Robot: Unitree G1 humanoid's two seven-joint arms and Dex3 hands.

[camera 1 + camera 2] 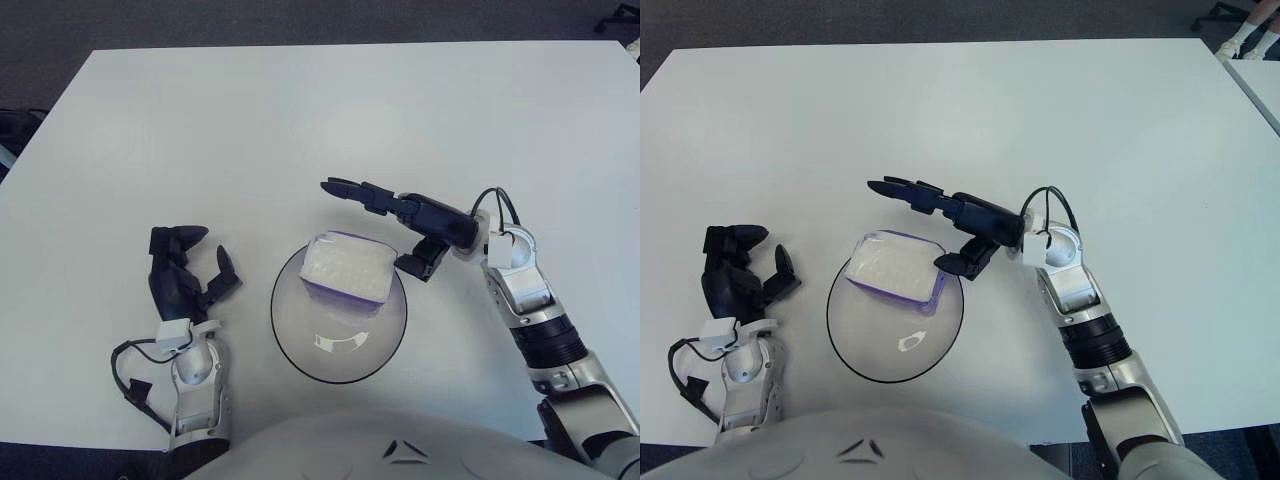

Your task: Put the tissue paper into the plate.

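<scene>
The tissue pack (347, 271) lay in the plate (338, 352), toward its far rim, so the job looked all but done, with only the arm left to draw clear. The right hand (400, 228) hung just beyond the pack, fingers spread and grasping nothing, while the left hand (183, 275) sat left of the plate above the worktop (300, 120), fingers relaxed, empty. I could read no writing on the pack.

A broad white table (300, 120) fills the view, evenly lit. Dark grey carpeted floor (300, 20) shows past its far edge.
</scene>
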